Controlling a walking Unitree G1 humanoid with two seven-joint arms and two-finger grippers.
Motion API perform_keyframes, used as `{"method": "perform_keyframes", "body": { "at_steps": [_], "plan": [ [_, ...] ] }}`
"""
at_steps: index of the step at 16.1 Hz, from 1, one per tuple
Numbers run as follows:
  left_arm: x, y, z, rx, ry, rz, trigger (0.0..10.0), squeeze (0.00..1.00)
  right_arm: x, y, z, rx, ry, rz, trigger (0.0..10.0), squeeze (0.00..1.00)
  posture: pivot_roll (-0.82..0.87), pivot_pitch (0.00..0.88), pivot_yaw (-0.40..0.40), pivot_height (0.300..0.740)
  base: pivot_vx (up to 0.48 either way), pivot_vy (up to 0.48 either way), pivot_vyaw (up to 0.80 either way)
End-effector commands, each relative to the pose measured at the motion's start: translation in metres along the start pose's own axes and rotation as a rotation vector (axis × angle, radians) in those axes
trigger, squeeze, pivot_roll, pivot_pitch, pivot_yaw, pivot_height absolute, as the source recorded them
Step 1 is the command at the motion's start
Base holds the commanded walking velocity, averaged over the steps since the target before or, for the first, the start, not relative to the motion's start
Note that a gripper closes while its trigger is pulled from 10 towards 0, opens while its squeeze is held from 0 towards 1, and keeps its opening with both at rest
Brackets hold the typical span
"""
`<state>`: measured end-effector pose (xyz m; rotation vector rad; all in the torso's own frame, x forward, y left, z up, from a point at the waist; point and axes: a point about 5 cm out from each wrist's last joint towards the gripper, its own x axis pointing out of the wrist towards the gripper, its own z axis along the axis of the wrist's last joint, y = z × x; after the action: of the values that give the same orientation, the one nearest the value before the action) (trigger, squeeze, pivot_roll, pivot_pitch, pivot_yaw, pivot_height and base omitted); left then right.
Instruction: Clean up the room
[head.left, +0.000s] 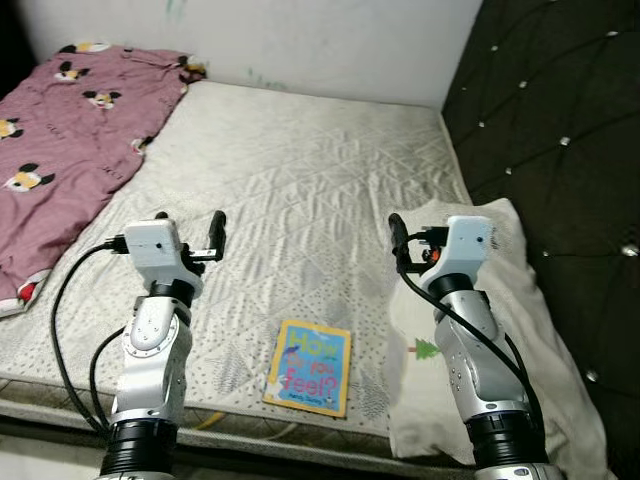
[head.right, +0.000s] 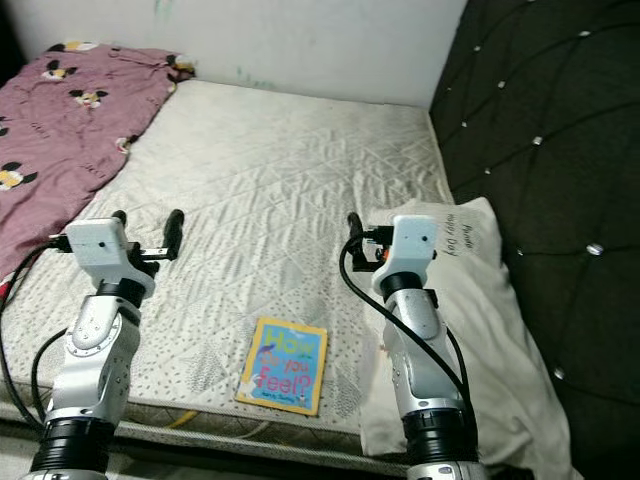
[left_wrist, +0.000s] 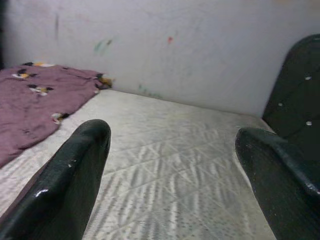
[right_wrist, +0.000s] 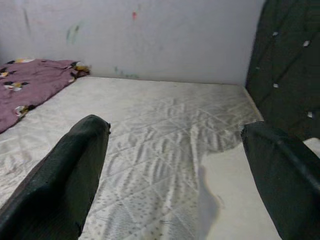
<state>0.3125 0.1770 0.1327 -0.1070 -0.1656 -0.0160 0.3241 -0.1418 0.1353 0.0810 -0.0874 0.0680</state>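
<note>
While both end effectors, left (head.left: 190, 228) and right (right_wrist: 175, 175), gape wide | one book (head.left: 308, 366) | one pillow (head.left: 500, 330) | one blanket (head.left: 70, 130)

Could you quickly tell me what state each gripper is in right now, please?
Left gripper: open, holding nothing, raised over the mattress.
Right gripper: open, holding nothing, raised beside the pillow.
</note>
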Motion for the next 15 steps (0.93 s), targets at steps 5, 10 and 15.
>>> {"method": "perform_keyframes", "body": {
  "at_steps": [5,10,15],
  "plan": [
    [0.0005,-0.0033,0.0,-0.009,0.01,-0.02,10.0,0.0,-0.0016,-0.0049,-0.0065,-0.007,0.039,-0.025,10.0,0.0,-0.07,0.007,-0.025,0.74,0.0,0.298,-0.54],
    [0.0015,-0.0034,-0.0001,-0.011,0.013,-0.022,10.0,0.0,-0.0021,-0.0048,-0.0083,-0.009,0.047,-0.027,10.0,0.0,-0.07,0.008,-0.023,0.74,0.0,0.332,0.0],
    [0.0009,-0.0036,-0.001,-0.014,0.015,-0.018,10.0,0.0,-0.0015,-0.0049,-0.0085,-0.012,0.051,-0.028,10.0,0.0,-0.08,0.009,-0.025,0.74,0.0,0.446,0.0]
  ]
}}
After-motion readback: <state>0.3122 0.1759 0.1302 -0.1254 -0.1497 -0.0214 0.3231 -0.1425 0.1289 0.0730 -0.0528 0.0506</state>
